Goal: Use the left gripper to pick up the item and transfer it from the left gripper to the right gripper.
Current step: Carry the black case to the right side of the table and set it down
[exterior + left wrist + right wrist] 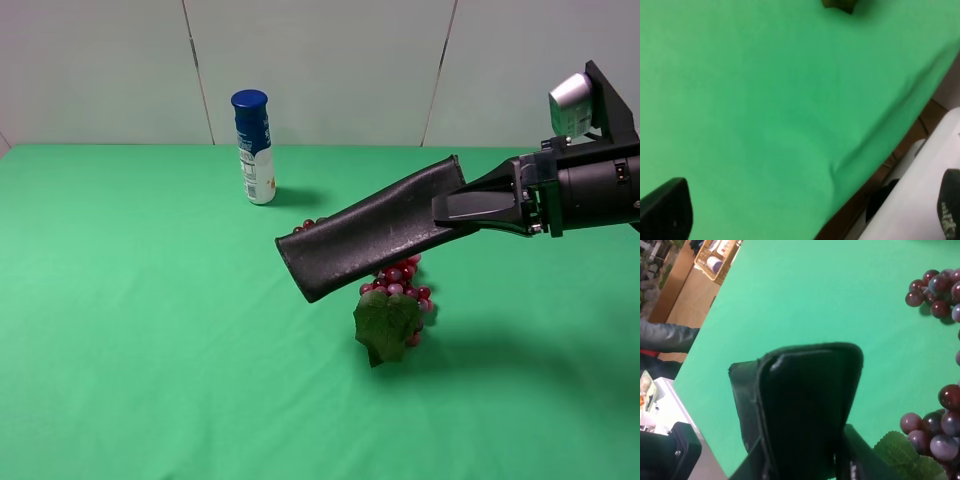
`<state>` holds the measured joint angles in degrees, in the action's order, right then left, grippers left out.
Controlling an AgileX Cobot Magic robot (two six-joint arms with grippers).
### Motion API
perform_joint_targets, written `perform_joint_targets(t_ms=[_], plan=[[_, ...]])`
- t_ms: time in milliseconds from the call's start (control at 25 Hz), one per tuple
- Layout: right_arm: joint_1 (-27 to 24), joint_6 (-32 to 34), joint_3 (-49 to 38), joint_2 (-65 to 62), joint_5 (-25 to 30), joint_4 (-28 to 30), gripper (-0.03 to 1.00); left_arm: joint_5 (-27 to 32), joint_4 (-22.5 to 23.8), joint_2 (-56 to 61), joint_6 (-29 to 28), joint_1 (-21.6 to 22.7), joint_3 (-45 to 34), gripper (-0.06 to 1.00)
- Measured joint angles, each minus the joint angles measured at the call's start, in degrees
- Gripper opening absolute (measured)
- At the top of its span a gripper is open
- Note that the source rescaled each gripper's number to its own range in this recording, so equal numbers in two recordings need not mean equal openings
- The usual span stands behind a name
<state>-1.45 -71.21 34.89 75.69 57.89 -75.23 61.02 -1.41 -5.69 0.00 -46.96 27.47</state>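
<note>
A green-clothed desk (130, 330) met a pale wall (320, 60), open cloth spreading leftward. The right pincer (458, 212) gripped the case (375, 228) over the grapes (400, 285); the left pincer (807, 212) gaped near the desk's edge.

A lab setup: green-draped table (120, 350) before pale wall panels (320, 60).

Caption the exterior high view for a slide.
Right gripper holds the black pouch aloft over the grape bunch; blue-capped bottle stands behind on the green table.
</note>
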Motion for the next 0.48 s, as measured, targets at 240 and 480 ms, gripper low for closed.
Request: perform_joint_targets(t_ms=[240,480], plan=[[0.0,0.0,0.0,0.0,0.0,0.0,0.03,-0.2,0.0,0.0,0.0,11.1,-0.1,0.97],[0.0,0.4,0.0,0.0,0.0,0.0,0.03,-0.2,0.0,0.0,0.0,25.3,-0.1,0.97]])
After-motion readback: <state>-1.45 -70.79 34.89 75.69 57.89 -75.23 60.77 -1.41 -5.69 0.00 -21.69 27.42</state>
